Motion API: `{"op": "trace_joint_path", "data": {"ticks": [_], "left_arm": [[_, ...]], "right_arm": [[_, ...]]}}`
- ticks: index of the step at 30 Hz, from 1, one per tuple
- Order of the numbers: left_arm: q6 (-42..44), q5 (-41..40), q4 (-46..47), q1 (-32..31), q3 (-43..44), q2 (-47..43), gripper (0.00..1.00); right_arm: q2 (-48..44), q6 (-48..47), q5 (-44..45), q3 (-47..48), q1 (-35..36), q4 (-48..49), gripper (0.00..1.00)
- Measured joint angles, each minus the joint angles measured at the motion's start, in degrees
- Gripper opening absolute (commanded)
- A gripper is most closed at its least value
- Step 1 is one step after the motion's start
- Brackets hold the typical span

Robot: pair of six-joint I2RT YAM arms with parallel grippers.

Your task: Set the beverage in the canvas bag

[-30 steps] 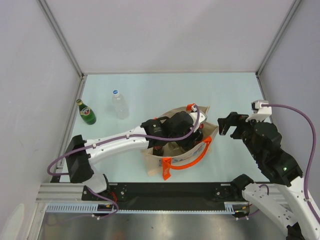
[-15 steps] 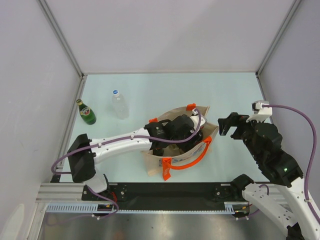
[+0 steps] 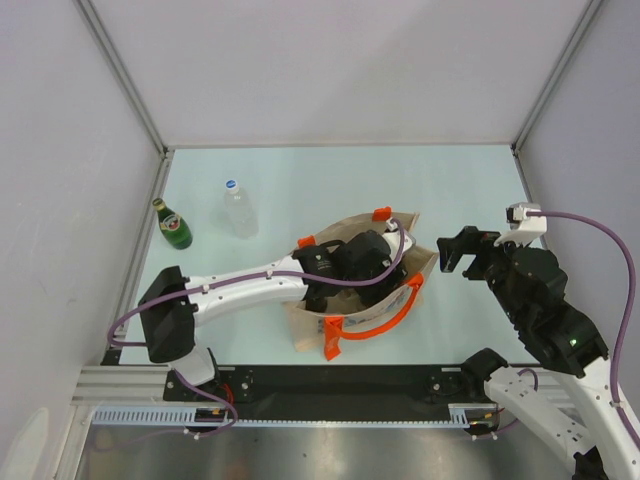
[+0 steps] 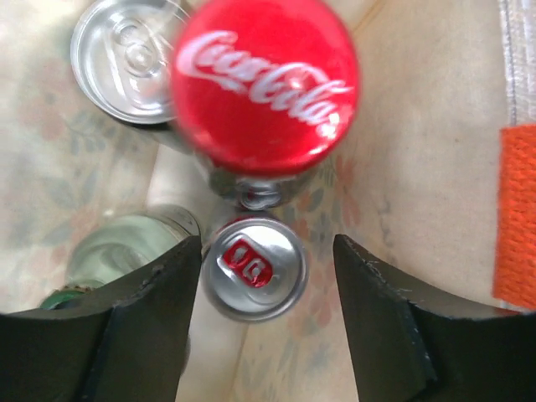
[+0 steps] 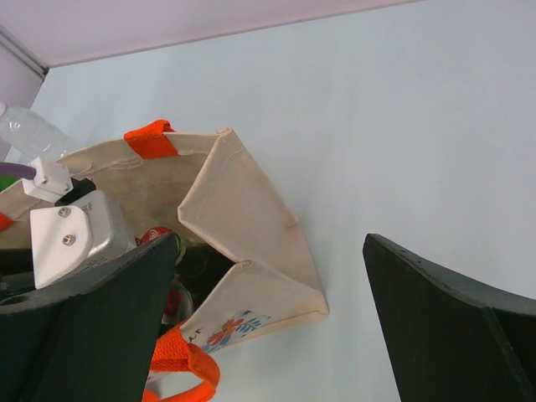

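both jaws spread, empty. left jaws inside the canvas bag (image 5: 251, 213) at mid bench (image 3: 330, 180), over a red-capped cola bottle (image 4: 266, 88) and two cans (image 4: 254, 268) in it; right jaws hovering just right of the bag. far left, a green bottle (image 3: 173, 225) near a clear bottle (image 3: 238, 208).

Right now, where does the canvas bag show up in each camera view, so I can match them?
Top external: canvas bag sits near the centre of the picture.
Left wrist: canvas bag seen from inside, beige wall on the right.
Right wrist: canvas bag at lower left.
Shared landmark: orange straps, visible in all three.
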Motion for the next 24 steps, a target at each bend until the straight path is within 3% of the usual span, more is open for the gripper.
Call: {"op": "trace_joint_path", "data": {"ticks": [11,13,19,22,24], "left_arm": [[-0.37,-0.98,0.57,-0.02,0.59,-2.45,0.73],[-0.26,-2.03,-0.66,-0.02,2.01,-2.89,0.78],[1.14,-5.75,-4.17,0.0,7.98,-5.88,0.79],[1.36,-9.16,-6.4,0.0,11.56,-8.48,0.85],[1.57,-11.91,-8.02,0.0,14.49,-9.79,0.94]], "right_arm": [[0.0,-0.02,0.0,0.0,0.0,-0.07,1.0],[-0.04,-0.04,0.02,0.0,0.0,-0.09,1.0],[-0.42,-0.02,0.02,0.0,0.0,-0.13,1.0],[-0.42,-0.02,0.02,0.0,0.0,-0.13,1.0],[-0.42,-0.02,0.0,0.0,0.0,-0.09,1.0]]}}
